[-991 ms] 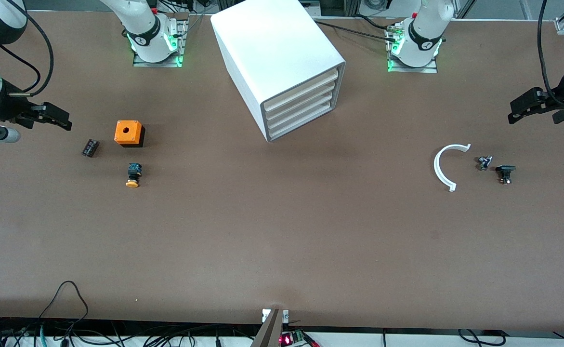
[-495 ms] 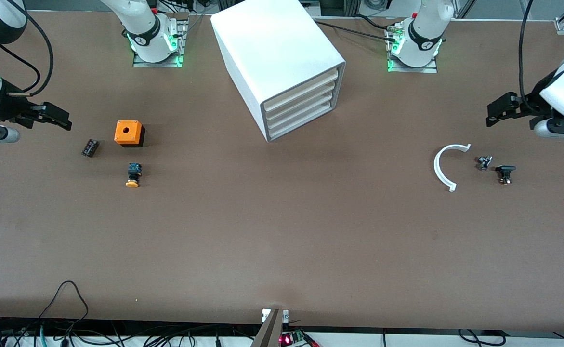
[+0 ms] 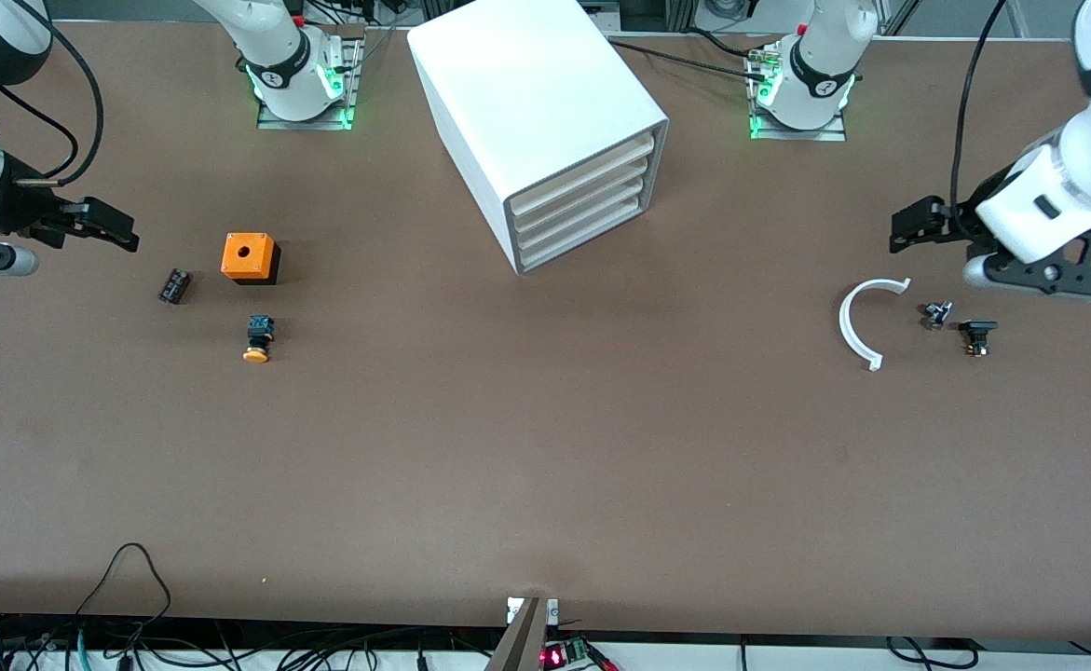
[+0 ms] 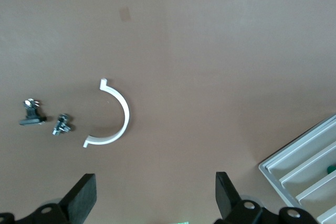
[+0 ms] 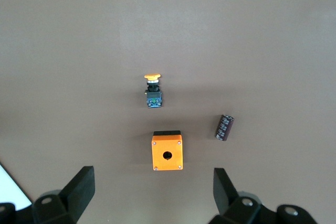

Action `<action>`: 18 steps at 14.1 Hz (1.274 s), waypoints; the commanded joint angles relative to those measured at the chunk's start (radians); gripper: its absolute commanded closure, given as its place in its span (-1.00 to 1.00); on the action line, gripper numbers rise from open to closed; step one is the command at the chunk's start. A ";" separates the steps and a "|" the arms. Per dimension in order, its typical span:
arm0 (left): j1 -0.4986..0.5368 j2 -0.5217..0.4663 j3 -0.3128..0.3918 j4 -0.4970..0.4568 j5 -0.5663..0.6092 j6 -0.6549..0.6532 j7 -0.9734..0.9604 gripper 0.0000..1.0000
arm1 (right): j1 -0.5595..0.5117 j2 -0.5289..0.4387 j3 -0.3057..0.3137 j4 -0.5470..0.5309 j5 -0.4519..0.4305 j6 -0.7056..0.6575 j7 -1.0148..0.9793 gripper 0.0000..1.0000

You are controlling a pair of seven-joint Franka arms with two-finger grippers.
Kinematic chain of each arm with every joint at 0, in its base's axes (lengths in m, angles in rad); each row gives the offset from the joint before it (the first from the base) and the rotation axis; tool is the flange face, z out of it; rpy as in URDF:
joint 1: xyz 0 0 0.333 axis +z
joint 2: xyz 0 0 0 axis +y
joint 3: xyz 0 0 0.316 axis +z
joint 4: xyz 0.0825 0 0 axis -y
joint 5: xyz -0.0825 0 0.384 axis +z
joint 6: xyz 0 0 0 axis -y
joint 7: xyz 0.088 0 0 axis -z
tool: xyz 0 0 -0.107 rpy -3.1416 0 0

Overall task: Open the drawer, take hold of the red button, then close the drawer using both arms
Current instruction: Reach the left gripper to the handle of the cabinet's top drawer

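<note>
The white cabinet (image 3: pixel 536 102) stands between the two arm bases, and its stacked cream-fronted drawers (image 3: pixel 584 201) are all shut. A corner of those drawers (image 4: pixel 307 165) shows in the left wrist view. The button is visible in the front view and the right wrist view. My left gripper (image 3: pixel 910 229) hangs open and empty over bare table toward the left arm's end, beside a white curved piece (image 3: pixel 854 321); in its wrist view the left gripper (image 4: pixel 156 193) holds nothing. My right gripper (image 3: pixel 115 229) waits open and empty toward the right arm's end, and the right gripper (image 5: pixel 154 190) has only table between its fingers.
An orange box with a hole (image 3: pixel 249 256), an orange-capped button (image 3: pixel 257 339) and a small dark cylinder (image 3: pixel 174 285) lie toward the right arm's end. Two small black-and-metal parts (image 3: pixel 936 314) (image 3: pixel 976 335) lie by the white curved piece (image 4: pixel 114 120). Cables run along the table's near edge.
The left arm has swung in from the table's end, carrying its open gripper toward the cabinet. The right arm has not moved.
</note>
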 commanded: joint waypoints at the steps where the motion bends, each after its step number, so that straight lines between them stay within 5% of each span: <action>1: -0.005 0.064 0.002 -0.017 -0.026 -0.011 0.023 -1.00 | -0.001 0.000 0.003 0.017 -0.009 -0.020 -0.005 -1.00; 5: -0.007 0.129 0.002 -0.211 -0.333 0.048 0.032 -1.00 | -0.001 0.000 0.003 0.017 -0.009 -0.019 -0.005 -1.00; 7: -0.011 0.138 0.002 -0.343 -0.521 0.120 0.146 -1.00 | 0.000 0.000 0.003 0.017 -0.009 -0.017 -0.005 -1.00; 13: -0.108 0.201 -0.012 -0.538 -0.852 0.200 0.474 -1.00 | 0.000 0.001 0.003 0.017 -0.006 -0.010 -0.002 -1.00; 18: -0.115 0.201 -0.156 -0.662 -1.003 0.285 0.518 -0.95 | 0.000 0.003 0.004 0.017 -0.007 -0.005 -0.002 -1.00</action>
